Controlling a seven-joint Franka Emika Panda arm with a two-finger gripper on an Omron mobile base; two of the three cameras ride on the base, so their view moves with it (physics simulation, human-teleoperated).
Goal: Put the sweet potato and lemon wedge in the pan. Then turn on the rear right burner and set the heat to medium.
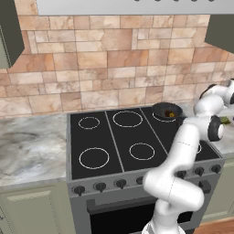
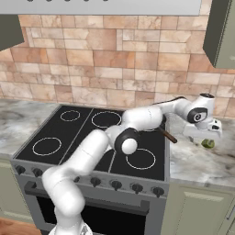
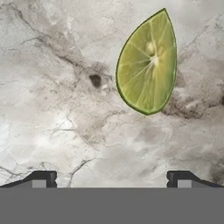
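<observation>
The lemon wedge (image 3: 148,65) lies flat on the marble counter, yellow-green with its cut face up. In the hand view it sits ahead of my gripper (image 3: 111,179) and to the right, and the two fingertips (image 3: 43,178) stand wide apart with nothing between them. From the right base view my gripper (image 2: 205,137) hovers open just above the lemon wedge (image 2: 209,143), right of the stove. The dark pan (image 1: 167,109) rests on the rear right burner (image 1: 157,118), with the orange-brown sweet potato (image 1: 170,114) inside it. Its brown handle (image 2: 168,136) pokes out behind my arm.
The black glass cooktop (image 1: 119,141) carries several white burner rings. A row of dark knobs (image 1: 100,186) runs along the stove front. Marble counter (image 1: 32,146) lies on both sides. A tiled wall (image 1: 114,59) stands behind, and cabinets (image 2: 225,32) hang above.
</observation>
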